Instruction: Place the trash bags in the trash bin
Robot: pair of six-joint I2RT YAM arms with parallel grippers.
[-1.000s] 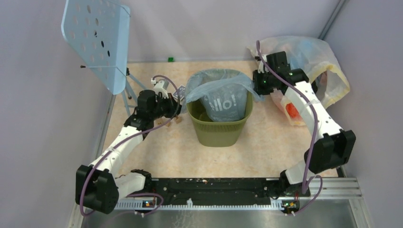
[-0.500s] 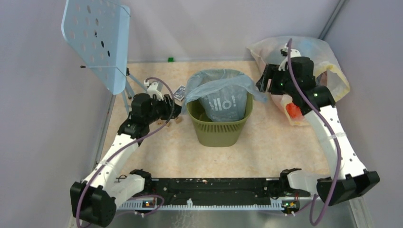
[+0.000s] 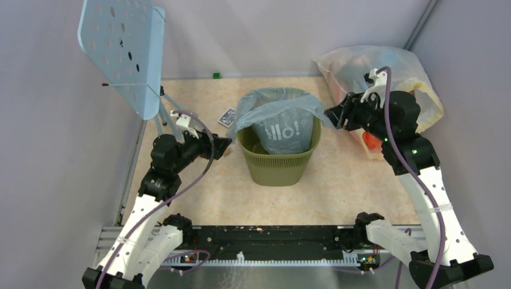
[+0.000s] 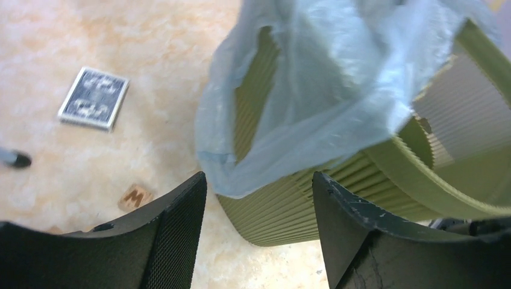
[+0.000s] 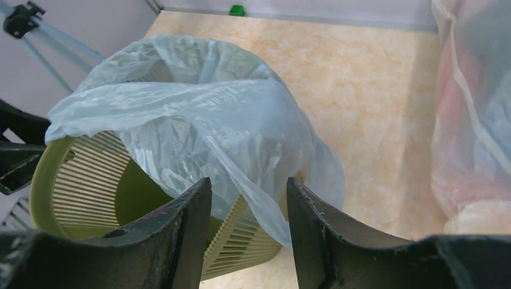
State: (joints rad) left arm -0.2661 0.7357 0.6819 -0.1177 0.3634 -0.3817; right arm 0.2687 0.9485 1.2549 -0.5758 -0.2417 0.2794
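Observation:
The olive-green trash bin [image 3: 277, 170] stands upright mid-table. A pale blue trash bag [image 3: 272, 103] with white lettering sits inside it, its edges draped over the rim on the left and right. My left gripper [image 3: 224, 146] hovers just left of the bin, open and empty; the left wrist view shows the bag's hanging flap [image 4: 337, 78] and the bin's ribbed side [image 4: 289, 211] beyond the fingertips. My right gripper [image 3: 332, 114] is open by the right flap, holding nothing. In the right wrist view, the bag [image 5: 199, 114] and bin [image 5: 78, 192] lie past its fingers.
A big clear-yellowish sack [image 3: 416, 90] of coloured items fills the back right corner, close behind my right arm. A playing card [image 3: 227, 117] and a small wooden letter tile [image 4: 134, 196] lie left of the bin. A blue perforated panel on a tripod [image 3: 123, 54] stands back left.
Both grippers were against the bag's edges at the rim; the left opened from shut and both arms drew back from the bin. The bag stays draped over the rim.

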